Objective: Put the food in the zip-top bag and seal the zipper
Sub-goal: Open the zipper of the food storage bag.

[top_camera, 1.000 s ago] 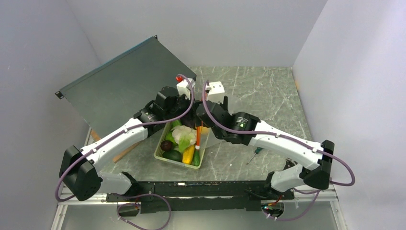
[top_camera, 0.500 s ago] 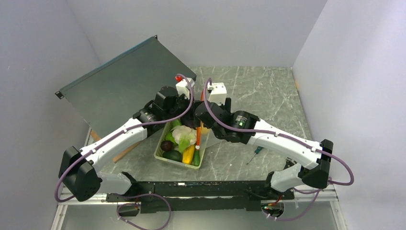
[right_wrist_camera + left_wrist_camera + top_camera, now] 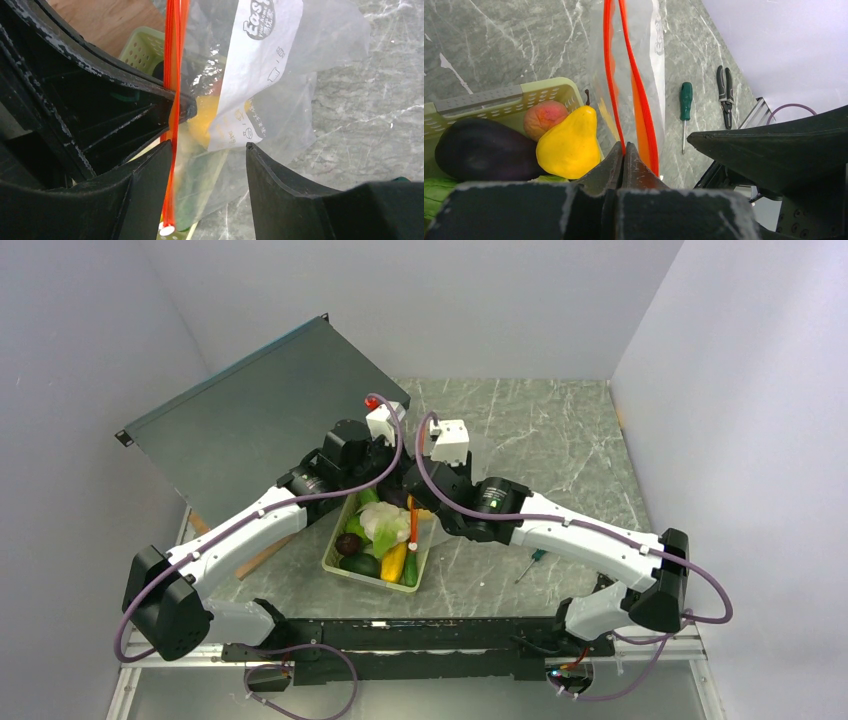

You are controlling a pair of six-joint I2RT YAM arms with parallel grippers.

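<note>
The zip-top bag [image 3: 280, 100] hangs upright between my two grippers, its white label [image 3: 260, 60] facing the right wrist camera. My left gripper [image 3: 624, 146] is shut on one lip of the orange-red zipper [image 3: 610, 75]; the other lip [image 3: 641, 100] bows away, so the mouth stands open. My right gripper [image 3: 209, 147] is open around the bag's lower part, its left finger [image 3: 150, 175] against the zipper [image 3: 172, 100]. The food lies in the pale green tray [image 3: 499, 95]: a yellow pear [image 3: 569, 145], a peach [image 3: 543, 116], a dark purple eggplant [image 3: 479, 150]. Yellow and green show dimly through the bag.
In the top view the tray [image 3: 337, 565] sits between the arms with more food, such as a pale green cabbage [image 3: 385, 523]. A green-handled screwdriver [image 3: 531, 562] lies to its right, with pliers [image 3: 725, 95] beyond it. A large grey panel [image 3: 250, 420] leans at the back left.
My right arm has barely moved, but its open gripper has narrowed around the bag. My left gripper has kept its hold on the zipper and has barely moved.
</note>
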